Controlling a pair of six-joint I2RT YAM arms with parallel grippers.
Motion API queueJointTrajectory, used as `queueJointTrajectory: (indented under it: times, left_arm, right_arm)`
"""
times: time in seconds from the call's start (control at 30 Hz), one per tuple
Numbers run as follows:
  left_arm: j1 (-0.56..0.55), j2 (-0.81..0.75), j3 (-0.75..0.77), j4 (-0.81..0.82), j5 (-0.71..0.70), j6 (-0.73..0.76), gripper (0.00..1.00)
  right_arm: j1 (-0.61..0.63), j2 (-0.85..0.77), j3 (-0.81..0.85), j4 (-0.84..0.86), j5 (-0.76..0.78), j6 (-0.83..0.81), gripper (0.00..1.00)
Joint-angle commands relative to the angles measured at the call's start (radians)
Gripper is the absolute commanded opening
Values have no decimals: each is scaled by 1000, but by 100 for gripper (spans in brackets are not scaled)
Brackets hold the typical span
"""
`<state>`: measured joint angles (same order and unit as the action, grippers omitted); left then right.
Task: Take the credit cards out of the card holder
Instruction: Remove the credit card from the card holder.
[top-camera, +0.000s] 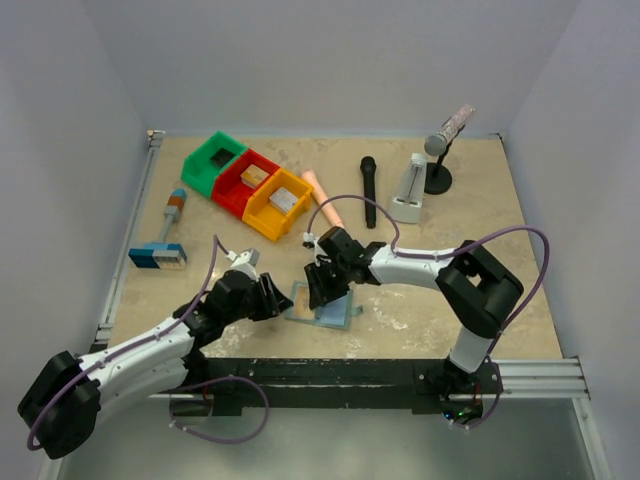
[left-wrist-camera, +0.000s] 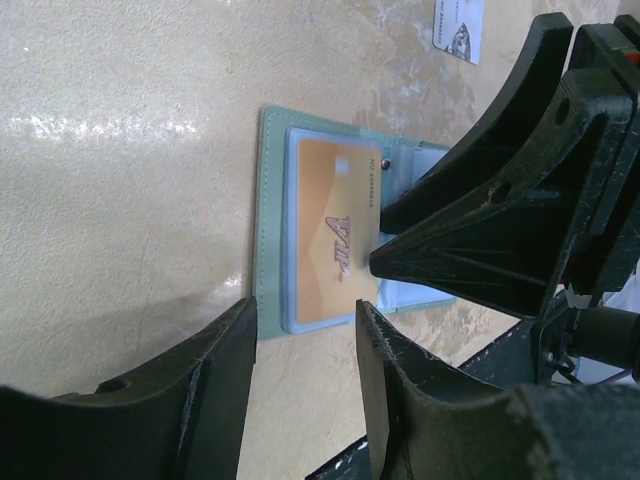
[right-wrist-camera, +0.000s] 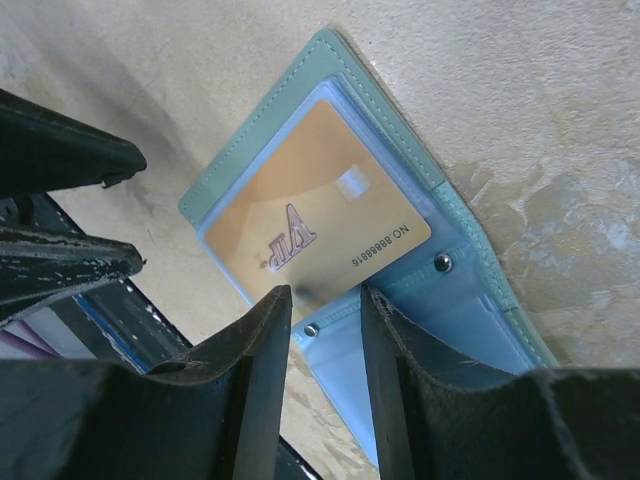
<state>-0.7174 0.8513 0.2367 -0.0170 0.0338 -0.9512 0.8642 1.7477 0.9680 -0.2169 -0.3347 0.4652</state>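
Observation:
The pale teal card holder (top-camera: 335, 318) lies open on the table near the front edge. A golden-tan credit card (right-wrist-camera: 310, 225) marked VIP sits in its clear left pocket, and shows in the left wrist view too (left-wrist-camera: 335, 240). A silvery-grey printed card (left-wrist-camera: 458, 25) lies loose on the table beyond the holder. My right gripper (right-wrist-camera: 325, 300) is open, its tips just over the golden card's edge by the holder's (right-wrist-camera: 400, 150) spine. My left gripper (left-wrist-camera: 305, 320) is open and empty, just off the holder's (left-wrist-camera: 270, 200) left side. The right gripper (left-wrist-camera: 480, 230) hides the holder's far part.
Green (top-camera: 213, 160), red (top-camera: 245, 180) and yellow (top-camera: 277, 203) bins stand at the back left. A blue-and-white striped block (top-camera: 157, 256) lies at the left. A black microphone (top-camera: 369, 190), a white stand (top-camera: 410, 190) and a grey microphone on a stand (top-camera: 445, 135) are at the back right.

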Motion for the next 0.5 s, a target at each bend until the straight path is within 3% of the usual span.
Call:
queueJointTrajectory:
  times: [0.0,0.27,0.47]
  left_arm:
    - [4,-18,-14,26,17,-11,48]
    - [4,-24,-39,46,38,-21,48]
    - [4,-9,15,26,51,22,48]
  right_arm:
    - [7,3,38,-114,-23,-137,39]
    - [7,-10,66,-220,-1,-230,40]
    - [7,-77,44,-214,31,-206,44]
